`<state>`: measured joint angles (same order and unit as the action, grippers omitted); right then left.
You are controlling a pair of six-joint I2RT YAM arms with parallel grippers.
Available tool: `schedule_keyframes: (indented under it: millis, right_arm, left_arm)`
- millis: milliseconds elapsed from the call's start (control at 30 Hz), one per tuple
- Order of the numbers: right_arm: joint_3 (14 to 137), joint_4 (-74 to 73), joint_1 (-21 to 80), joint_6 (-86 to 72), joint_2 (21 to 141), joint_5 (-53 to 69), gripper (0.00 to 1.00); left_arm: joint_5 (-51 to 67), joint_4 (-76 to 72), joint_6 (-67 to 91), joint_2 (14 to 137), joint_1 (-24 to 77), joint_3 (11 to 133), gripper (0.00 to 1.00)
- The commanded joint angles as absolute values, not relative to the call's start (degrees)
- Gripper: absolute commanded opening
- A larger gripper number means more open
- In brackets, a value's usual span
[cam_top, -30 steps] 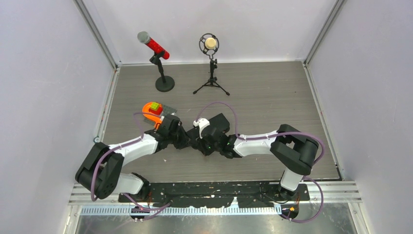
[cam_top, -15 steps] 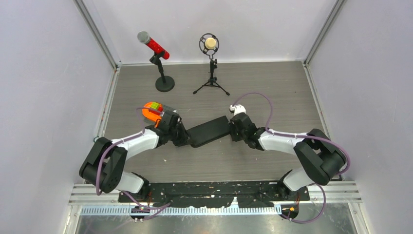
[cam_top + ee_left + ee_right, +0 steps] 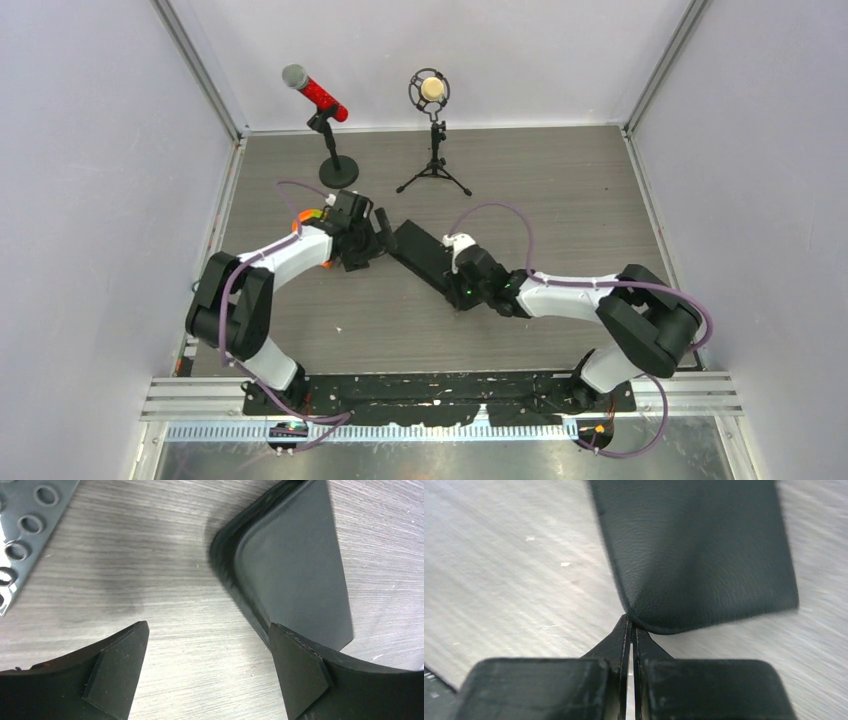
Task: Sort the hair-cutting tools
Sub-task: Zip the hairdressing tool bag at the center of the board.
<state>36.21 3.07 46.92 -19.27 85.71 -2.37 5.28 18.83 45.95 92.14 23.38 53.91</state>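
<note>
No hair-cutting tools show in any view. A flat black zip case (image 3: 420,252) lies slantwise on the table, between the two arms. My left gripper (image 3: 378,232) stands open beside the case's far left end, and nothing is between its fingers. In the left wrist view the left gripper (image 3: 208,626) hangs over bare wood, with the case (image 3: 295,570) just ahead of the right finger. My right gripper (image 3: 455,272) is shut. Its tips (image 3: 630,622) press against a rounded corner of the case (image 3: 694,545).
A red microphone (image 3: 318,95) on a round base and a cream microphone (image 3: 432,90) on a tripod stand at the back. An orange piece (image 3: 303,217) and a grey studded plate (image 3: 25,535) lie by the left arm. Walls close in both sides.
The left gripper has opened and let go of the case's end, moving back. The right gripper swung out, then back to the case's near end. The case has turned slantwise.
</note>
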Motion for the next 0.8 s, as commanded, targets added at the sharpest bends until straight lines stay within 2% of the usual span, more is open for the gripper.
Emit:
schedule_keyframes:
  millis: [0,200,433,533,767]
  right_arm:
    - [42.2,7.0,53.4,-26.0,89.8,2.1,0.05]
    - [49.1,7.6,57.7,-28.1,96.5,1.3,0.05]
    - [50.7,7.4,58.4,-28.1,98.5,0.2,0.05]
    - [50.5,7.3,58.5,-28.2,98.3,0.2,0.05]
    - [49.2,7.1,58.6,-28.4,96.9,0.2,0.05]
  left_arm:
    - [1.7,19.2,48.0,84.3,23.5,50.1,0.95]
    - [8.3,13.6,53.3,76.7,25.5,40.2,0.91]
    - [10.6,8.2,56.8,77.6,31.0,38.0,0.84]
    - [10.2,7.7,58.0,80.0,32.0,38.5,0.73]
    - [9.2,7.6,59.7,83.5,33.0,38.1,0.26]
